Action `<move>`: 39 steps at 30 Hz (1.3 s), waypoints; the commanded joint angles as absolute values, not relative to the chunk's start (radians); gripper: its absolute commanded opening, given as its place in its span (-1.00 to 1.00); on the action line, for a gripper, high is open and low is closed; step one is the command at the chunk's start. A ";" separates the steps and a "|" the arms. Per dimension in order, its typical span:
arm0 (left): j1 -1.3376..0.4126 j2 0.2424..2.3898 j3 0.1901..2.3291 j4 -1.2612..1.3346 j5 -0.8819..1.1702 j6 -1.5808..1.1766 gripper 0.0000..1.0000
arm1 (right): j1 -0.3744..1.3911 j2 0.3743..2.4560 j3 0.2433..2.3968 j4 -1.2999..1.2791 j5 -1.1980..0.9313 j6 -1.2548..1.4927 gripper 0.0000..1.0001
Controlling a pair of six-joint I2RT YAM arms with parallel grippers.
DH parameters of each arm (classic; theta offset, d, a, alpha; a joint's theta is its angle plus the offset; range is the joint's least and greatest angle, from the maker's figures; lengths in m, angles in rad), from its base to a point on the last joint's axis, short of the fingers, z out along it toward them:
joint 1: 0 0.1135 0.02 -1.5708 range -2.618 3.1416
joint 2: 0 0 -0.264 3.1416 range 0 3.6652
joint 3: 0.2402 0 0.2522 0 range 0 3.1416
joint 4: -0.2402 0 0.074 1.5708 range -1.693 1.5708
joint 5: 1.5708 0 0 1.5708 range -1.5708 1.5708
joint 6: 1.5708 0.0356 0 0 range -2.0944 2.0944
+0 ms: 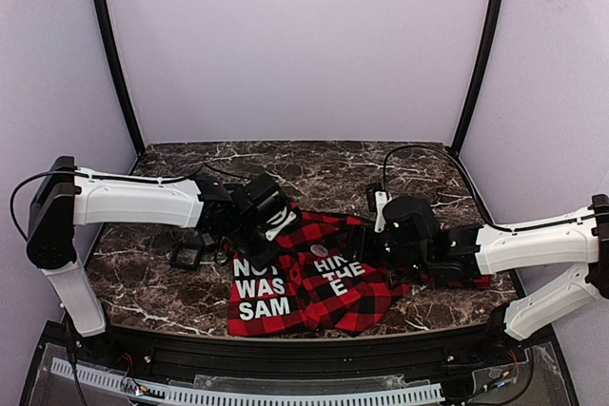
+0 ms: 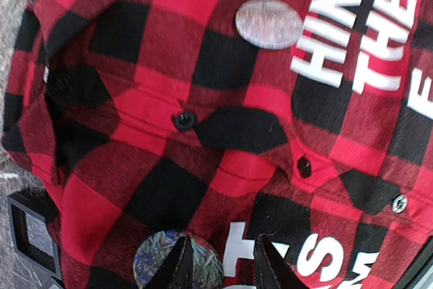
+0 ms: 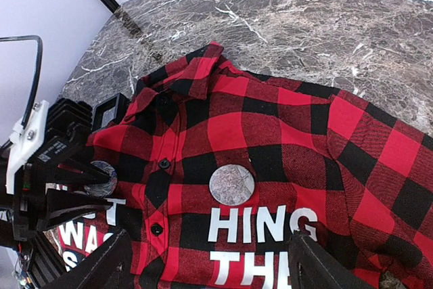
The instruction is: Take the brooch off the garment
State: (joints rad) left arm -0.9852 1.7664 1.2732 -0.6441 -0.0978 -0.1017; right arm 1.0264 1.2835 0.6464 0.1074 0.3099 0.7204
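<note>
- The left arm (image 1: 133, 199) reaches in from the left edge of the overhead view to the upper left corner of the garment (image 1: 366, 303).
- A black square frame (image 2: 27, 229) sits at the lower left of the left wrist view. It lies on the dark marbled counter (image 1: 333, 166), just beside the edge of the cloth.
- The left gripper (image 2: 222, 241) shows at the bottom of its own view, fingers partly apart with plaid and white lettering visible in the gap.
- One of its fingers crosses a dark leaf-patterned disc (image 2: 147, 258) lying on the cloth. I cannot tell whether that disc is pinched.
- The garment is spread flat in the middle of the counter, with its lettered red-and-black checked panels towards the bottom of the overhead view.
- A row of small black buttons (image 2: 183, 120) runs down its front.
- The brooch (image 3: 232, 184) is a pale grey round disc on the red-and-black checks, right of the button row and just above the white "HING" lettering. It sits at the centre of the right wrist view, and neither gripper touches it.
- The right gripper (image 3: 208, 238) hovers at the bottom of its own view, below the brooch. Its fingers are spread wide and hold nothing.
</note>
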 commanded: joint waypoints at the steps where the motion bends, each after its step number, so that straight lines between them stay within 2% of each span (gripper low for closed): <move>1: -0.991 1.757 1.278 -0.738 -0.142 -0.093 -0.34 | 1.020 1.287 0.623 0.124 0.309 0.738 0.57; 10: -0.993 1.713 1.215 -0.774 -0.261 -0.083 -0.32 | 1.020 1.296 0.614 0.136 0.297 0.749 0.57; 16: -0.996 1.712 1.205 -0.734 -0.263 -0.080 -0.32 | 1.020 1.307 0.627 0.130 0.293 0.742 0.57; 22: -1.007 1.718 1.184 -0.686 -0.254 -0.067 -0.22 | 1.020 1.307 0.631 0.125 0.295 0.741 0.57; 34: -1.054 1.757 1.172 -0.660 -0.386 -0.032 0.07 | 1.019 1.313 0.628 0.129 0.295 0.744 0.57; 39: -1.058 1.801 1.177 -0.677 -0.441 -0.030 0.10 | 1.018 1.303 0.619 0.127 0.300 0.746 0.57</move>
State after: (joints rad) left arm -1.0523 1.7710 1.1824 -0.6727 -0.3771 -0.0418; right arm 1.0264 1.3052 0.6296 0.1116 0.2985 0.7395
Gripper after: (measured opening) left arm 0.548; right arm 0.787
